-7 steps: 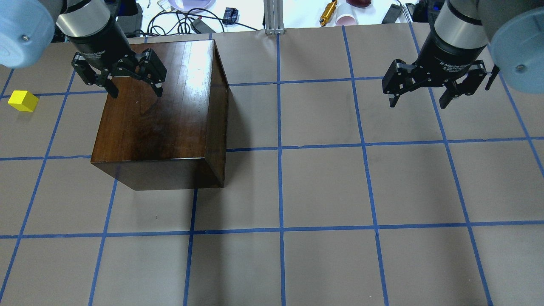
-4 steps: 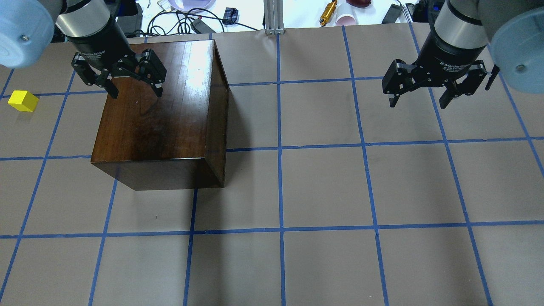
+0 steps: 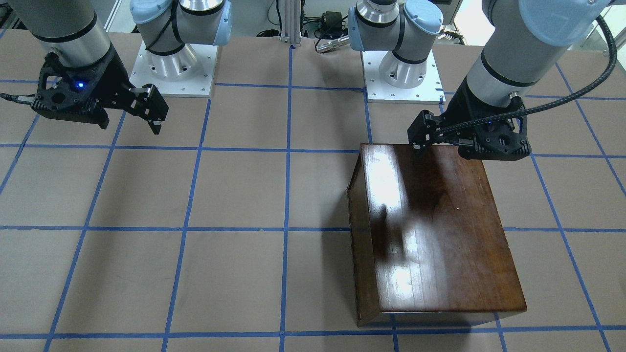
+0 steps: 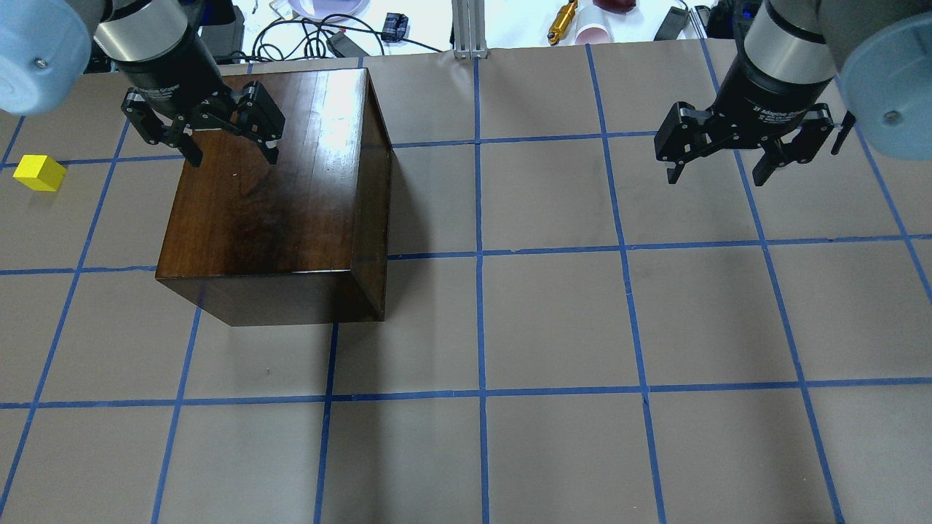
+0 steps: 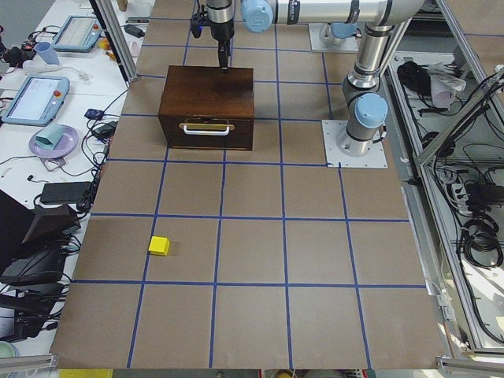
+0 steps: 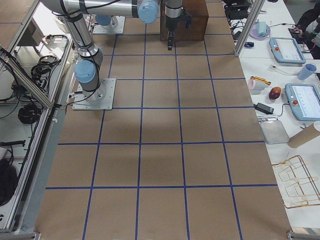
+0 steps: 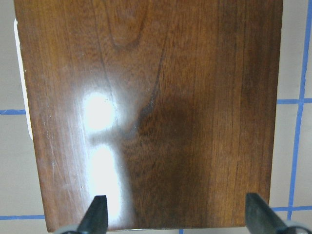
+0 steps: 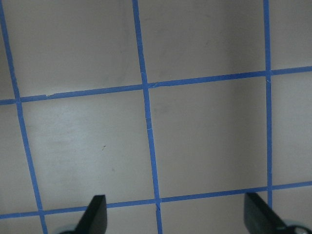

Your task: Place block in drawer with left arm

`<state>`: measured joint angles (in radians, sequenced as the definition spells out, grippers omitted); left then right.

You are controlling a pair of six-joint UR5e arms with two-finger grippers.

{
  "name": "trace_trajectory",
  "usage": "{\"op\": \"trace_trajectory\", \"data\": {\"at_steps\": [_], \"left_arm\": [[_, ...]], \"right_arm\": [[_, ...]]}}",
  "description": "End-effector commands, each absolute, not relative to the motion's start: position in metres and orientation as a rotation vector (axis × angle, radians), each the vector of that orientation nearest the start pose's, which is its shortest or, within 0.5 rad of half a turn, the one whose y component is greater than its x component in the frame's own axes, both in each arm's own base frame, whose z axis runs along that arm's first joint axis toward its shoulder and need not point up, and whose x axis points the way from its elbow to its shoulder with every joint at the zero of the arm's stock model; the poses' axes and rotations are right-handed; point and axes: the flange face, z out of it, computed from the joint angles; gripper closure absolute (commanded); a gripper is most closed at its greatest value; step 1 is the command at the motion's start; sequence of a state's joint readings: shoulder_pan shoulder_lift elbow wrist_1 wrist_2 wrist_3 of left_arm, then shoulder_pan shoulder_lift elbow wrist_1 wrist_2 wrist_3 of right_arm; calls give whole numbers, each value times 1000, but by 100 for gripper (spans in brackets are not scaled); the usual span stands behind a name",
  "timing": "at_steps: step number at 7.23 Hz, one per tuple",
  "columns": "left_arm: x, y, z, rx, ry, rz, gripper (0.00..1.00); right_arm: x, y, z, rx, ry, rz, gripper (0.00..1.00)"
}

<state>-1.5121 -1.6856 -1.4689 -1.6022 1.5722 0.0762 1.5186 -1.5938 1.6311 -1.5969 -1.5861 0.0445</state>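
Note:
The yellow block [image 4: 40, 173] lies on the table at the far left, apart from the dark brown box [image 4: 277, 196]; it also shows in the exterior left view [image 5: 159, 246]. The drawer [image 5: 206, 131] is shut, with its front panel and handle facing the table's left end. My left gripper [image 4: 233, 159] is open and empty, hovering over the far left part of the box top [image 7: 151, 112]. My right gripper [image 4: 717, 176] is open and empty above bare table at the far right.
The table [image 4: 553, 320] is brown paper with a blue tape grid. Beyond its far edge lie cables, a cup and tools [image 4: 564, 22]. The two arm bases [image 3: 401, 63] stand at the robot's side of the table.
The left gripper has not moved. The block, the box and the right arm have not moved.

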Motion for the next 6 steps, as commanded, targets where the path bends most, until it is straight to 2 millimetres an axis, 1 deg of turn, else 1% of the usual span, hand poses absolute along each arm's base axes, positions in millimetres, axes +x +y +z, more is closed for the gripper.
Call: {"op": "trace_trajectory", "data": {"at_steps": [1,2,3,4,5,6], "left_arm": [[-103,-544,477,17,3160,61,0],[-98,-545,481,12,3160,39,0],[-62,-553,487,-89,3157,-5,0],[-7,-562,487,-178,3156,-18,0],[25,-566,487,-129,3156,-29,0],[48,-573,485,-58,3147,-73,0]], "right_arm": [[107,-487,472,152,3153,17,0],[107,-487,472,152,3153,17,0],[107,-487,472,152,3153,17,0],[107,-487,472,152,3153,17,0],[107,-487,472,152,3153,17,0],[107,-487,472,152,3153,17,0]]}}
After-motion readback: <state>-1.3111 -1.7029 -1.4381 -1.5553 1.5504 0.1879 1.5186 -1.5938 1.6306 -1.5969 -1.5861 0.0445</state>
